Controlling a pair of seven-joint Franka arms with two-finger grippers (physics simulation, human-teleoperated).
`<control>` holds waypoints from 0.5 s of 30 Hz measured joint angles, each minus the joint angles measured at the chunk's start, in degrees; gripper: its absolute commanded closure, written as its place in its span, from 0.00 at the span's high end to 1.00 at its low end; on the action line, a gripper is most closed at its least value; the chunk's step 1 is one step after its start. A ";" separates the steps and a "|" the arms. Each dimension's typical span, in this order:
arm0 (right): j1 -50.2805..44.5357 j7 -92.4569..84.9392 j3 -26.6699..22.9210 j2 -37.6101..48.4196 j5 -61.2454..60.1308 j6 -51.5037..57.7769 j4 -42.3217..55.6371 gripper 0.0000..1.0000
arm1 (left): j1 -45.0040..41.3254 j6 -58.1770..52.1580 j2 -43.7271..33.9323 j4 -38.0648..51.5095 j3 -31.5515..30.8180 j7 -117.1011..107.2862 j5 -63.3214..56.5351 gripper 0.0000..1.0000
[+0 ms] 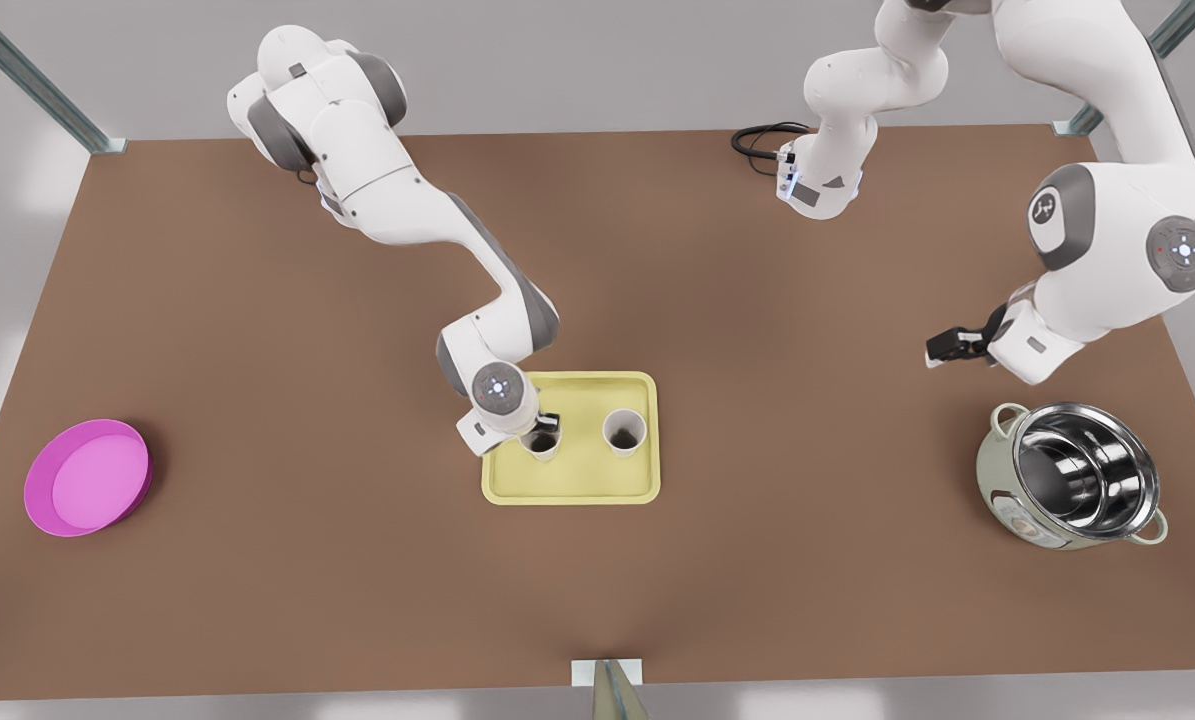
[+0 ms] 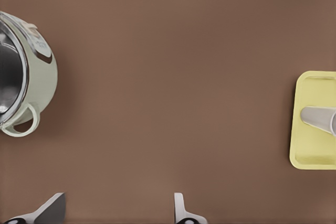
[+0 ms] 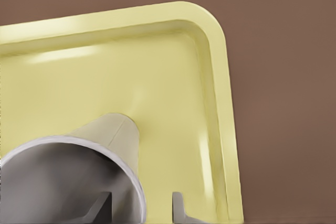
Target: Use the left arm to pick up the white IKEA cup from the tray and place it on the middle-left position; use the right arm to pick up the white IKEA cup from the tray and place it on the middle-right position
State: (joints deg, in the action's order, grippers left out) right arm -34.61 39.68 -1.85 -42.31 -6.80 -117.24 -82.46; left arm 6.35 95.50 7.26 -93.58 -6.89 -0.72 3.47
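Two white cups stand on the pale yellow tray (image 1: 577, 485): one (image 1: 540, 445) toward the front view's left, the other (image 1: 624, 431) toward its right. My right gripper (image 1: 545, 425) is down at the first cup. In the right wrist view this gripper (image 3: 140, 208) is open and straddles the cup's (image 3: 113, 135) rim, one finger inside and one finger (image 3: 178, 207) outside, with small gaps to the wall. My left gripper (image 1: 942, 348) hangs open over bare table at the front view's right, far from the tray (image 2: 310, 129) and cup (image 2: 317, 118). Nothing is between its fingers (image 2: 116, 211).
A steel pot with pale green handles (image 1: 1072, 475) stands near the left gripper, also seen from that wrist (image 2: 31, 87). A round magenta dish (image 1: 87, 477) lies at the front view's far left. Brown tabletop (image 1: 777, 420) stretches either side of the tray.
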 measured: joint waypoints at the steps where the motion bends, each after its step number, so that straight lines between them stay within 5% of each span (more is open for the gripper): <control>1: 0.03 0.33 0.00 -0.02 -0.35 -0.12 0.03 0.29 | -1.27 0.21 0.46 0.05 -0.07 -0.21 -0.08 1.00; 8: 0.46 2.30 -0.10 0.02 -1.25 -0.67 0.43 0.04 | -17.51 4.08 10.03 7.41 -0.32 -2.56 0.25 1.00; 15: 18.16 -3.89 -1.26 12.17 -0.02 6.76 0.69 0.04 | -30.87 10.98 26.84 22.75 -0.23 -13.06 -3.94 1.00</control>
State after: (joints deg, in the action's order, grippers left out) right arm -16.44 35.79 -3.11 -30.14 -6.82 -110.48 -81.77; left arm -24.52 106.48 34.10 -70.83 -7.12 -13.78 -0.48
